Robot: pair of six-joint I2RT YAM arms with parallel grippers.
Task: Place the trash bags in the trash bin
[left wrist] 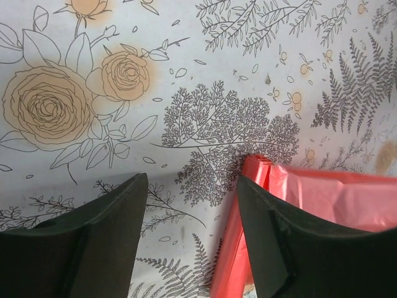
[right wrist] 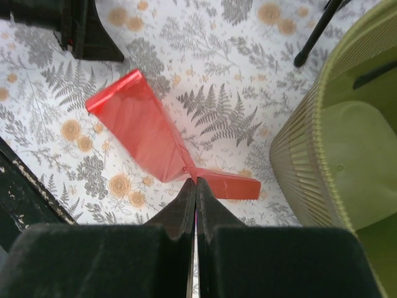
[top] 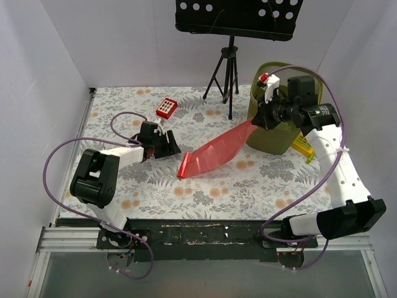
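Note:
A long red trash bag (top: 214, 151) stretches from the table up toward the olive-green trash bin (top: 273, 135). My right gripper (top: 257, 121) is shut on its upper end beside the bin's wall; in the right wrist view the bag (right wrist: 139, 124) hangs from my pinched fingertips, right gripper (right wrist: 193, 183), with the bin (right wrist: 304, 149) to the right. The left gripper (top: 166, 144) stands open low over the table, just left of the bag's lower end. In the left wrist view, the left gripper (left wrist: 189, 180) holds nothing, and the bag's edge (left wrist: 329, 198) lies against the right finger.
A small red box with white buttons (top: 166, 108) lies at the back left. A black tripod (top: 228, 68) with a music stand on top rises behind the bag, left of the bin. A yellow object (top: 302, 146) lies right of the bin. White walls enclose the table.

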